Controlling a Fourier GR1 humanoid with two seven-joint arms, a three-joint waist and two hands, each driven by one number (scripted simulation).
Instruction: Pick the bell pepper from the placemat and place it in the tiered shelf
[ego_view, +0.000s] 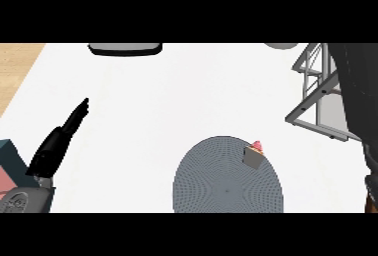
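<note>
pepper: small reddish-pink bit (257, 145) at the placemat's 1 o'clock edge, mostly hidden behind a grey-brown flat piece (252, 157); can't confirm shape, assume it's the bell pepper
placemat: round grey woven mat (227, 176) at 5 o'clock on the white desk (170, 100); lower edge cut off by the view
tiered shelf: grey metal frame (319, 95) at 2-3 o'clock, near the pepper but apart from it; only its left part shows
right hand: not clearly in view; a dark mass runs down the 3 o'clock edge, can't tell what it is
left hand: black, at 9 o'clock (63, 135), fingers straight and released, pointing toward 12, holding nothing, well apart from the mat
other: dark tray-like thing with grey inside (125, 48) at 12 o'clock; teal box corner (13, 157) at 8 o'clock
step: reach/grasp not yet begun; pepper on the mat, untouched
how to do it well: judgement – take it with the right hand, as it's the nearer side to both pepper and shelf. Come in from above, close around the pepper's body, clear of the flat piece. Lift straight up before swinging toward 2 o'clock so it clears the shelf rail.
risk: pepper sits right at the mat edge; a glancing touch could roll it off.
</note>
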